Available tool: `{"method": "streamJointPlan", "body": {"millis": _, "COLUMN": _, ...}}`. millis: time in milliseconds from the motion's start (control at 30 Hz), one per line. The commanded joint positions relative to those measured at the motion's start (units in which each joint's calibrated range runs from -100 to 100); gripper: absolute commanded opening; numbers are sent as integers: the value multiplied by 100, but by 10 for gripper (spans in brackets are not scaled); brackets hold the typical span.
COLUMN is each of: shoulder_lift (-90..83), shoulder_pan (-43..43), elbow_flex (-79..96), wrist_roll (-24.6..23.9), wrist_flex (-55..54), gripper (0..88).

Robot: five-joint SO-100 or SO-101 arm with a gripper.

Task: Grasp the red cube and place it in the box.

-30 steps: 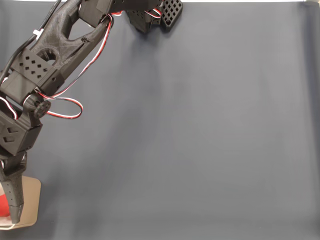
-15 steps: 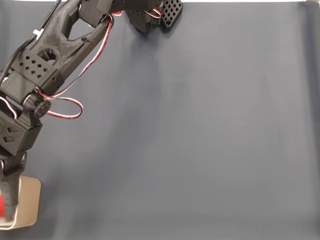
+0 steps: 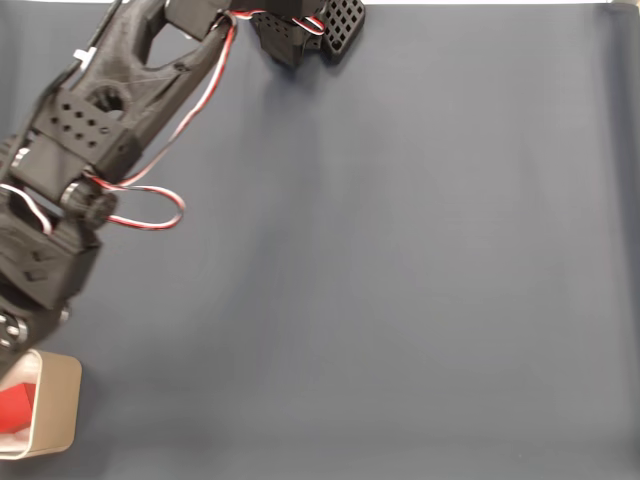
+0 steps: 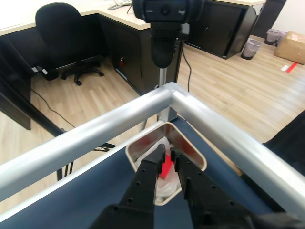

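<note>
Cube: the red cube [image 3: 12, 409] lies inside the box [image 3: 60, 400], near-left corner.
Claw: the gripper [image 4: 167, 151] is slightly parted above the box, holding nothing.
Left: seemingly only retreat.

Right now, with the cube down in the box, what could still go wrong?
The small red cube lies in the beige rounded box, which sits at the table corner by the metal rail. The black fingers hang nearly closed just above it; a low retreat might clip the box rim.
</note>
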Motion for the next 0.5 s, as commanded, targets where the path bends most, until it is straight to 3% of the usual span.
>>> {"method": "streamJointPlan", "body": {"millis": 0, "shoulder_lift": -852, "shoulder_pan": -346, "elbow_flex": 166, "wrist_roll": -78, "wrist_flex": -105, "gripper": 0}}
{"method": "streamJointPlan", "body": {"millis": 467, "shoulder_lift": -2507, "shoulder_pan": -1618, "elbow_flex": 2036, "wrist_roll": -166, "wrist_flex": -64, "gripper": 0}}
